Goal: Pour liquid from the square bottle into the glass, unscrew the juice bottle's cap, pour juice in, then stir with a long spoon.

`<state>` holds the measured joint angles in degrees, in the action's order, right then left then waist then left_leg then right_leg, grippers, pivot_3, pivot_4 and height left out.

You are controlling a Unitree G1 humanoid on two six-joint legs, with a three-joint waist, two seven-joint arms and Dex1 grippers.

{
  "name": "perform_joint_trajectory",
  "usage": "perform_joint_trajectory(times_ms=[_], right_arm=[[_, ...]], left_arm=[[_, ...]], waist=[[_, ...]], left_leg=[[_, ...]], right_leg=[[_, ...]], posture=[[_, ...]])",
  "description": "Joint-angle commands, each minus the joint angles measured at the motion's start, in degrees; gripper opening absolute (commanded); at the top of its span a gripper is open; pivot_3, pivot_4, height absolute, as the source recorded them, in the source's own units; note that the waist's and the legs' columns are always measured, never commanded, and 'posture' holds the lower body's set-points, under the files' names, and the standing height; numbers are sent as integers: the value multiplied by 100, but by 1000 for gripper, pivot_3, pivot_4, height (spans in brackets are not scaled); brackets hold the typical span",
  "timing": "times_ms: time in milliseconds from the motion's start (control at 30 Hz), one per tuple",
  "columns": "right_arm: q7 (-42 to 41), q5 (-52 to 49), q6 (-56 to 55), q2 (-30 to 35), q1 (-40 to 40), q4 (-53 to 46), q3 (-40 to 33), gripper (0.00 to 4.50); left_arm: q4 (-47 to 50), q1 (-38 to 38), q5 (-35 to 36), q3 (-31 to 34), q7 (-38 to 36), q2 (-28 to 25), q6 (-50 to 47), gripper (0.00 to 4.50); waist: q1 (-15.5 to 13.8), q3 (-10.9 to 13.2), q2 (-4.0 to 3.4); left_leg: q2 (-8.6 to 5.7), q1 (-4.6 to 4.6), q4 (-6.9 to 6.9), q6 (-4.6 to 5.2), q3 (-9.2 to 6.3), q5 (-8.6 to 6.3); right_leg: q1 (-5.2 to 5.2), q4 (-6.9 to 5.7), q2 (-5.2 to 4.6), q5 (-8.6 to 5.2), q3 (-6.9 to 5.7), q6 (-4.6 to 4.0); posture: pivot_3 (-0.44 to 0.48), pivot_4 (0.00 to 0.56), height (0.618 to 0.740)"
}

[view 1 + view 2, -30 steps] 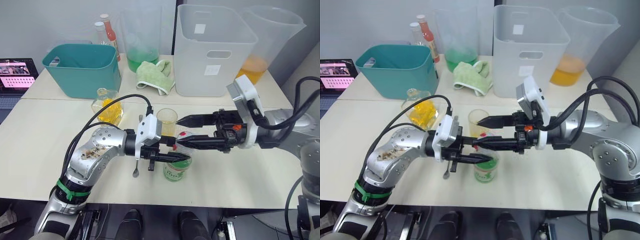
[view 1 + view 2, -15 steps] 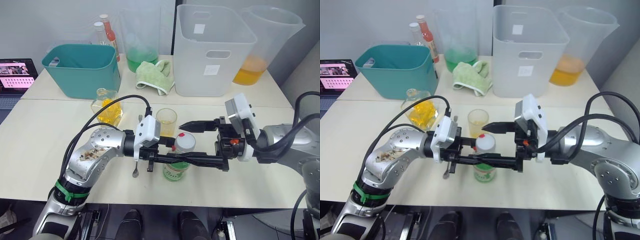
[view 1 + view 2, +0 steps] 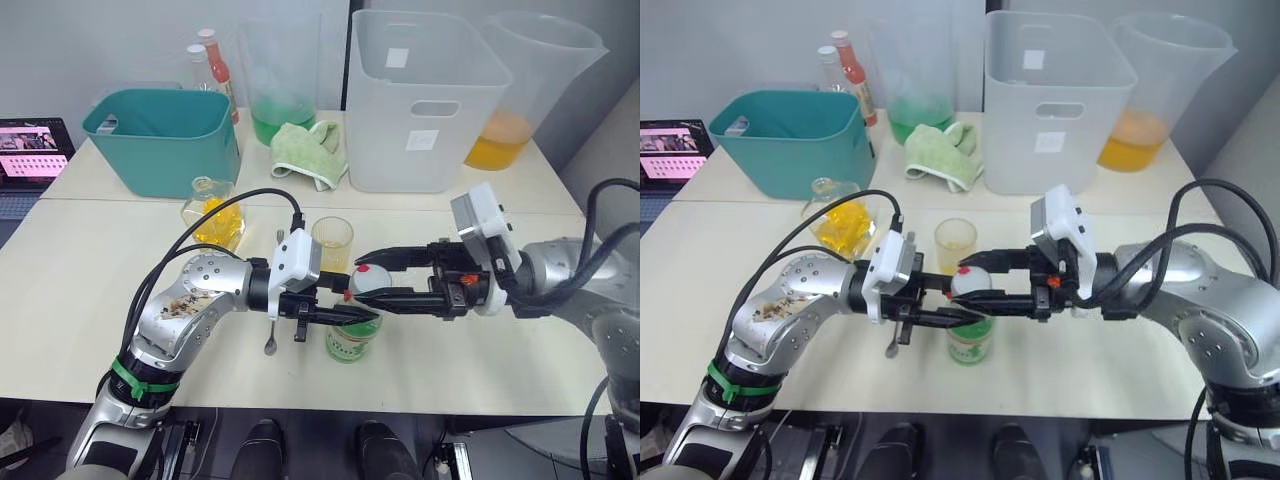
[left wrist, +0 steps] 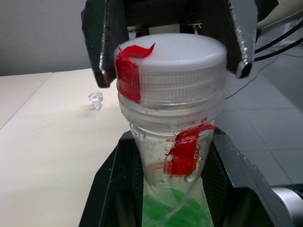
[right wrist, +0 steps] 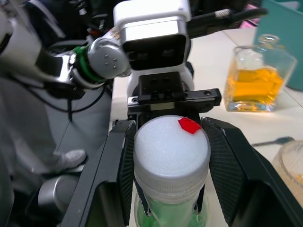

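Closing in since a moment ago, the right gripper [image 3: 372, 281] now brackets the cap [image 5: 171, 149], fingers clamped on it. Left gripper [image 3: 350, 303] is clenched on the juice bottle [image 3: 350, 340], upright on the cream tabletop [image 3: 80, 260] before the glass [image 3: 333, 240].

Head stereo pair: high, angled down across the cream worktop [image 3: 90, 270] toward its far edge; both eyes cover the same spread. Left wrist camera: very near, level with the white ribbed screw cap [image 4: 170, 61], facing the right arm's side. Right wrist camera: equally near, looking down on that cap from the opposite side.
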<state>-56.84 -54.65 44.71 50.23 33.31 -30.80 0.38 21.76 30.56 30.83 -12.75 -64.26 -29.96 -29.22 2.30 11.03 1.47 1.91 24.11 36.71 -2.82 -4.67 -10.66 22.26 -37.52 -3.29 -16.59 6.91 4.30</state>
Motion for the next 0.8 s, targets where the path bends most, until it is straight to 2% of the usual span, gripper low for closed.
perform_joint_trajectory(times_ms=[33,200,300,400,467,633,800], right_arm=[[-1580,997,-948,124,503,760,739,1688],[-3024,1582,-1796,-131,1191,1732,1348,1688],[-3469,1779,-1974,-308,1595,2205,1516,1688],[-3564,1718,-1871,-354,1985,2554,1674,1688],[-3566,1604,-1760,-326,2151,2634,1695,2701],[-3211,1242,-1395,-386,1931,2207,1147,4423],[-1893,429,-335,-194,950,956,217,4468]], left_arm=[[231,-36,2,-14,69,-103,-79,1239],[365,-127,21,25,148,-213,-105,1239],[372,-127,26,26,184,-225,-109,1239],[408,-147,24,-1,230,-223,-120,1239],[438,-165,38,-14,259,-219,-131,1239],[489,-243,160,17,308,-162,-134,1239],[357,-251,109,-75,248,-59,-24,1239]], waist=[[16,0,0],[26,0,0],[28,0,0],[29,0,0],[28,0,0],[13,0,0],[-36,0,0]], left_leg=[[0,-2,0,0,1,0],[4,-12,0,0,1,0],[4,-13,0,0,1,0],[4,-17,0,0,1,0],[4,-17,0,0,0,0],[2,-7,0,0,-1,0],[-1,6,-3,0,-9,-1]], right_leg=[[-1,0,0,-5,1,8],[-8,-2,3,-5,0,9],[-8,-4,2,-4,1,7],[-8,-10,3,0,1,0],[-8,-12,2,5,1,-8],[-1,-12,1,5,0,-9],[4,-9,-1,5,-7,-9]], posture=[[0,150,740],[0,150,740],[0,150,740],[0,150,740],[0,150,740],[0,150,740],[0,150,740]])
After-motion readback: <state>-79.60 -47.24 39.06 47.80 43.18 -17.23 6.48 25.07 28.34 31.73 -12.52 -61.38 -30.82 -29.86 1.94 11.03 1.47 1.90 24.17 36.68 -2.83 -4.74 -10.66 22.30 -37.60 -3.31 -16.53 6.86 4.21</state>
